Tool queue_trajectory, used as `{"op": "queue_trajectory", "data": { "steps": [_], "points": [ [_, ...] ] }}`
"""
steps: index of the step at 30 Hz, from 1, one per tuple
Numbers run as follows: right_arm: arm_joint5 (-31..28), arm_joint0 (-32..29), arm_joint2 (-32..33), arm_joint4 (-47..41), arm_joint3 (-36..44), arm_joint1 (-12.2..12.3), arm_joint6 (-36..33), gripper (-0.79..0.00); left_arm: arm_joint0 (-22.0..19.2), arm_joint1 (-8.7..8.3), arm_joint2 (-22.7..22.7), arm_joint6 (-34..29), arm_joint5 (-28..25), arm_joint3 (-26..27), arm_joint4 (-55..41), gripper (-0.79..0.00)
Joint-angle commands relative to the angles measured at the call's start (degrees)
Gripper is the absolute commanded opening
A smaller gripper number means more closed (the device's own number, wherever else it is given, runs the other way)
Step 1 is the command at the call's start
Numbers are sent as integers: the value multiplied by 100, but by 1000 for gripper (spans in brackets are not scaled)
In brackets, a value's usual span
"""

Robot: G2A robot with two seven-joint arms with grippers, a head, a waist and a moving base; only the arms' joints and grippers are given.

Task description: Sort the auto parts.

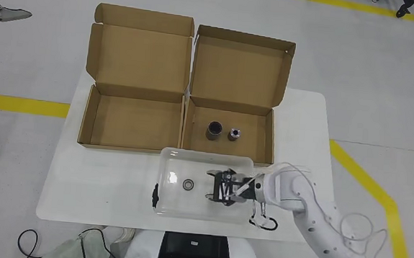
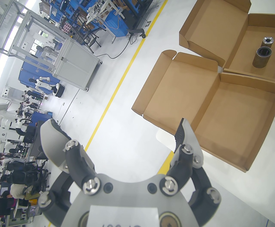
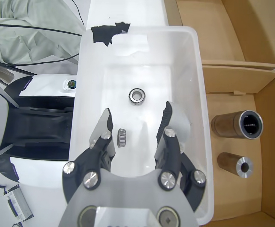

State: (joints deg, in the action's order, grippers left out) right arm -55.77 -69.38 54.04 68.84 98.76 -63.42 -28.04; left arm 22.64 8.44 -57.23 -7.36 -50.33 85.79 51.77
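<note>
So, checked out a white, smooth-topped table (image 1: 66, 184) with rounded corners. Found two brown corrugated cardboard boxes side by side along its far edge, lids flipped open and standing up: left cardboard box (image 1: 131, 127) and right cardboard box (image 1: 198, 146).

Spotted two metal cylinders in the right one, near each other but apart. Looked like a bigger dark steel sleeve (image 3: 227, 126) with a grooved bore, plus a smaller dull cylinder (image 3: 227, 161) capped by a bright machined face with a small round hole.

Noticed a clear, glossy rectangular plastic tub (image 3: 198, 86) just in front of the boxes, with a torn scrap of black tape (image 3: 107, 34) stuck on one short rim. Counted two small shiny tapered roller bearings inside: a flat-lying bearing (image 3: 137, 96) with its hole facing up, and an on-edge bearing (image 3: 121, 137) showing its ribbed rollers.

Saw the right gripper (image 3: 137, 111) over the tub, ribbed black finger pads (image 3: 165, 120) spread wide and pinching nothing. Had the on-edge bearing sitting between the fingers, tight beside one of them; couldn't tell whether actually touching. Flat-lying bearing just past the fingertips.

Caught the left gripper (image 2: 117, 124) well off the table over the pale floor, fingers spread wide too, gripping nothing.
</note>
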Motion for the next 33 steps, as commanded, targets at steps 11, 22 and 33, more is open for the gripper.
{"op": "queue_trajectory", "data": {
  "steps": [11, 22, 33],
  "points": [
    [276, -33, -292, -203, -234, 4, -458, -428, 0, 0, 0, 0, 0, 0, 0, 0],
    [485, -20, -424, -312, -461, 21, -649, -416, 0, 0, 0, 0, 0, 0, 0, 0],
    [559, 11, -490, -387, -571, 53, -789, -434, 0, 0, 0, 0, 0, 0, 0, 0]
  ]
}}
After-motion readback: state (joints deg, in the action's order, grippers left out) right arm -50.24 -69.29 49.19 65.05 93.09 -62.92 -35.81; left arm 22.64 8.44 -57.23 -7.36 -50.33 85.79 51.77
